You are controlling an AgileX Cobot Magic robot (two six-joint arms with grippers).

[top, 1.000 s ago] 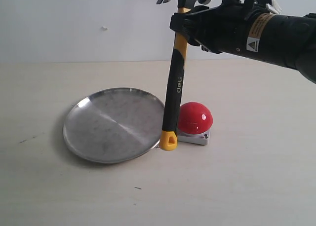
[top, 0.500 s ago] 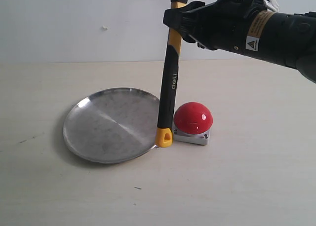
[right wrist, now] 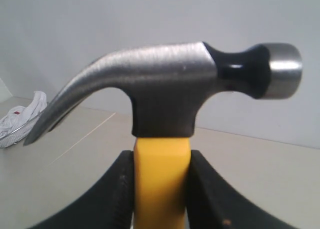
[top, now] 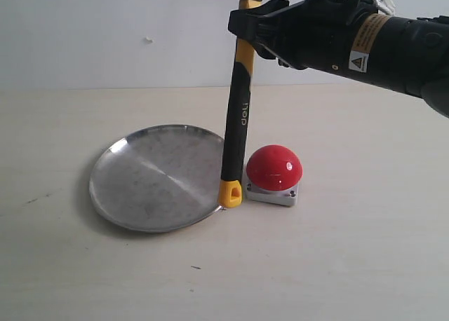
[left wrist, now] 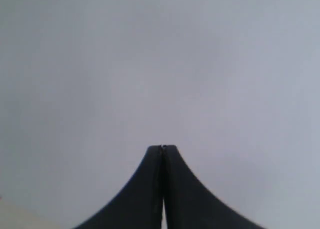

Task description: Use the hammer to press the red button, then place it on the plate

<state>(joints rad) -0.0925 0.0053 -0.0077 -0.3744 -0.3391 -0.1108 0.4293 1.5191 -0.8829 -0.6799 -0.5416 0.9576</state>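
The hammer [top: 237,125] hangs head-up, its yellow looped end by the right rim of the plate [top: 126,188], just left of the red button [top: 275,165]. Higher, the right gripper [right wrist: 161,199] clamps the handle just under the head, a sound hold since this rigid tool looks top-heavy. The left gripper [left wrist: 162,189] is pressed together, empty.

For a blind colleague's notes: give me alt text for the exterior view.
The right gripper holds the hammer near its head, handle hanging almost upright, its yellow end low at the rim of the plate, beside the red button. Both sit on a pale table.
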